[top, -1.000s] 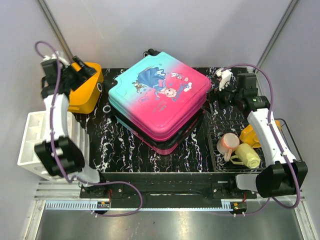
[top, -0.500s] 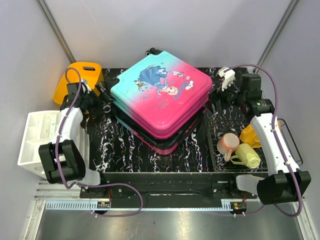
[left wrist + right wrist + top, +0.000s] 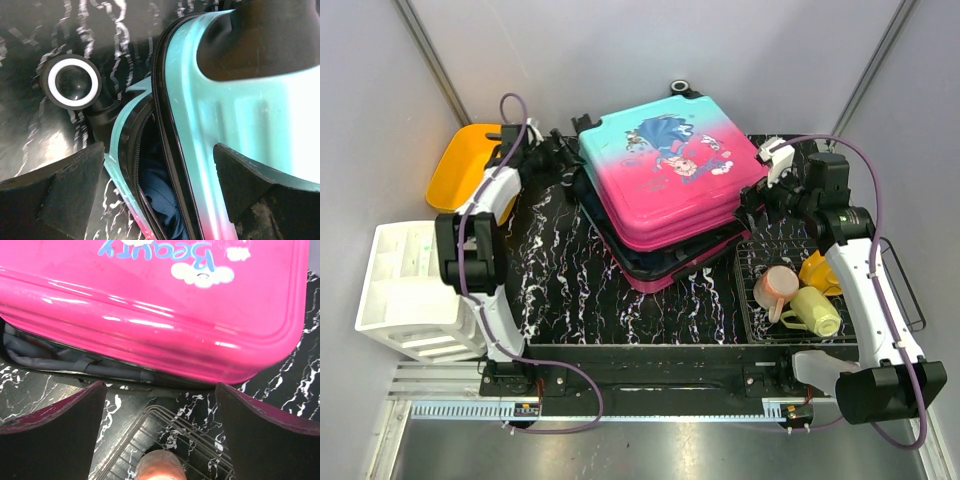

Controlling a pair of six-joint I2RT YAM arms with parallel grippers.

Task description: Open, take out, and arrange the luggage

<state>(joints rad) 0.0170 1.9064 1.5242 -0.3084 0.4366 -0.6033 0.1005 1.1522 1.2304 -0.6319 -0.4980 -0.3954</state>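
Note:
The luggage, teal fading to pink with a cartoon print, lies flat mid-table. Its upper shell sits skewed toward the back right over the lower shell, with a gap between them. My left gripper is open at the luggage's left corner. In the left wrist view the teal shell edge, the unzipped gap and blue fabric lie between the fingers, beside a black wheel. My right gripper is open at the right corner, facing the pink shell and the grey lining under it.
An orange bin stands at the back left, and a white compartment rack at the left edge. A wire rack on the right holds a pink cup, a yellow-green mug and an orange item.
The left arm has swung from the orange bin to the luggage's left corner. The luggage's upper shell has shifted and turned toward the back right. The right gripper has edged closer.

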